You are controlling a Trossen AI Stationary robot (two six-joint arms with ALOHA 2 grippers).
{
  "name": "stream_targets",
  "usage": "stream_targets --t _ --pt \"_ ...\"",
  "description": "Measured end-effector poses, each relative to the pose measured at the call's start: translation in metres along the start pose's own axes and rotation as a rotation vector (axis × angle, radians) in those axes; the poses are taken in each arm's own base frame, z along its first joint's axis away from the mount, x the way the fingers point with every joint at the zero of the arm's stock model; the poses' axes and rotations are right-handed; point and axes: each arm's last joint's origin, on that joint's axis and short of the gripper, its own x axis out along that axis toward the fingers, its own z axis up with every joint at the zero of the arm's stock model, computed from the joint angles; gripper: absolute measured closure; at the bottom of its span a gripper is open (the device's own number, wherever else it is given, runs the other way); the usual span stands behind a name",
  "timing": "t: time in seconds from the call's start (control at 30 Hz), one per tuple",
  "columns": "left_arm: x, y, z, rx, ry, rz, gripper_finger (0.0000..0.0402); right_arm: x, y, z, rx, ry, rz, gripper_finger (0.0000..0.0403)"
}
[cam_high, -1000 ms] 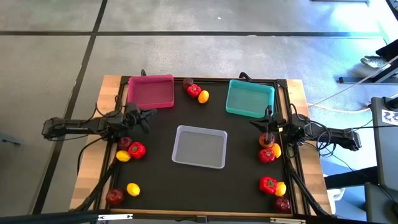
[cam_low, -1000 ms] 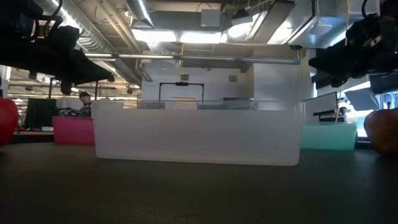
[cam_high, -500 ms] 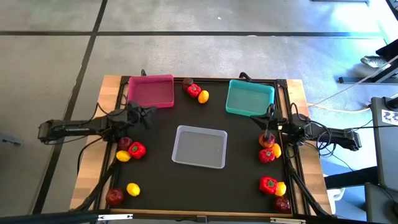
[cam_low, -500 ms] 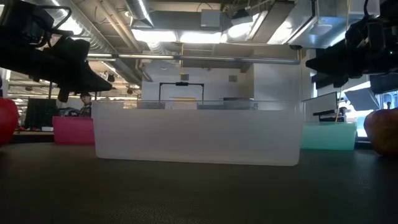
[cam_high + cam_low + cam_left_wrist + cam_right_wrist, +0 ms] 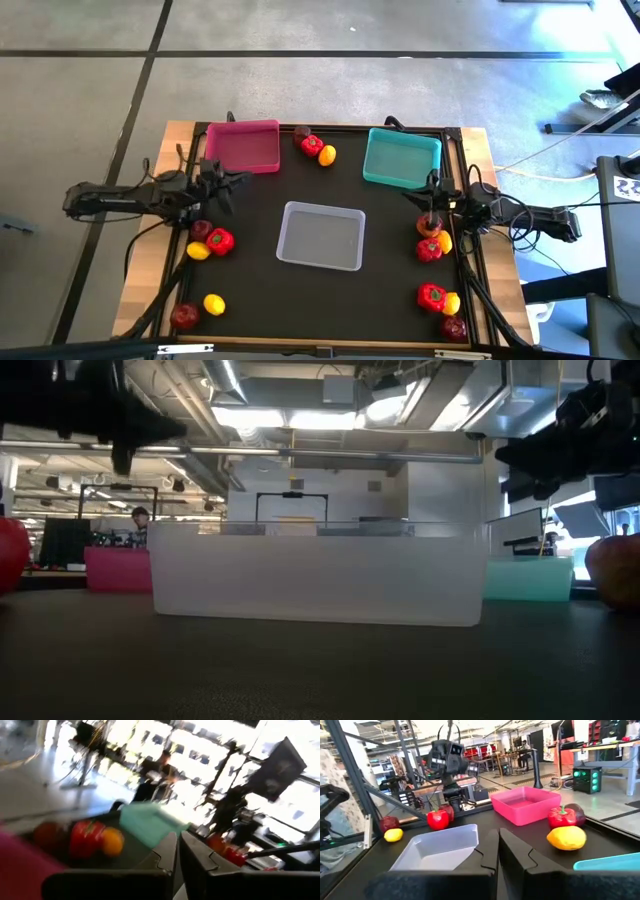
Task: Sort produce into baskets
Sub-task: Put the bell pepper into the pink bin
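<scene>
Black matting covers the counter (image 5: pixel 255 300), wood showing at its edges; an open workshop lies beyond.

Baskets: pink basket (image 5: pixel 243 147) at the far left, teal basket (image 5: pixel 402 158) at the far right, translucent grey basket (image 5: pixel 321 236) in the middle. All three hold nothing.

Produce, all loose on the matting:
- far group between the pink and teal baskets: dark apple, red pepper (image 5: pixel 311 146), lemon (image 5: pixel 327 155);
- left group: apple, pepper (image 5: pixel 220 241) and lemon beside the left arm, with another lemon (image 5: pixel 213 303) and apple nearer the front edge;
- right group: several pieces under and beside the right arm, and a pepper (image 5: pixel 431 295), lemon and apple at the front right corner.

Left claw (image 5: pixel 226 184): fingers nearly closed, only a slit between them in its wrist view, holding nothing. Over the last second it has lifted and swung toward the pink basket, rising in the low view; its camera now faces the far group.

Right claw (image 5: pixel 498 851): fingers close together, empty, poised above the right group, essentially where it was a second ago.

Judgement: sorting has not begun. The left arm's swing suggests the far group is its likely first target.
</scene>
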Motion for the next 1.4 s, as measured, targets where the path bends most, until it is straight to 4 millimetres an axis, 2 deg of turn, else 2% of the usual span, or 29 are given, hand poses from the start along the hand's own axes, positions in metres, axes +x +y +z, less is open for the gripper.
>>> stream_targets --t 0.13,0.3,0.53,0.63,0.87,1.0,1.1,1.27,1.4 --pt "0.0 -0.011 0.018 0.077 -0.007 -0.034 0.0384 0.0 0.001 0.0 0.004 0.006 0.023 0.0386" --pt "0.003 -0.02 0.029 0.116 0.039 -0.052 0.0384 0.0 0.0 -0.004 0.004 0.044 0.01 0.0386" --pt "0.019 -0.029 0.01 0.179 0.191 -0.063 0.0384 0.0 0.0 -0.005 0.019 0.052 0.021 0.0386" --pt "0.024 -0.038 0.01 0.185 0.25 -0.077 0.0384 0.0 0.001 -0.004 0.024 0.051 0.055 0.0386" --pt "0.029 -0.071 0.044 0.326 0.385 -0.136 0.0384 0.0 0.002 -0.003 0.025 0.045 0.072 0.0386" --pt "0.028 -0.085 0.064 0.307 0.415 -0.175 0.0384 0.0 0.001 -0.003 0.044 0.042 0.049 0.0386" --pt "0.028 -0.089 0.072 0.274 0.386 -0.186 0.0384 0.0 0.0 -0.003 0.05 0.035 0.021 0.0386" --pt "0.032 -0.084 0.078 0.305 0.33 -0.119 0.0382 0.0 -0.001 -0.003 0.049 0.028 -0.01 0.0386" --pt "0.035 -0.079 0.079 0.301 0.324 -0.079 0.0347 0.0 -0.002 -0.003 0.048 0.021 -0.045 0.0386"
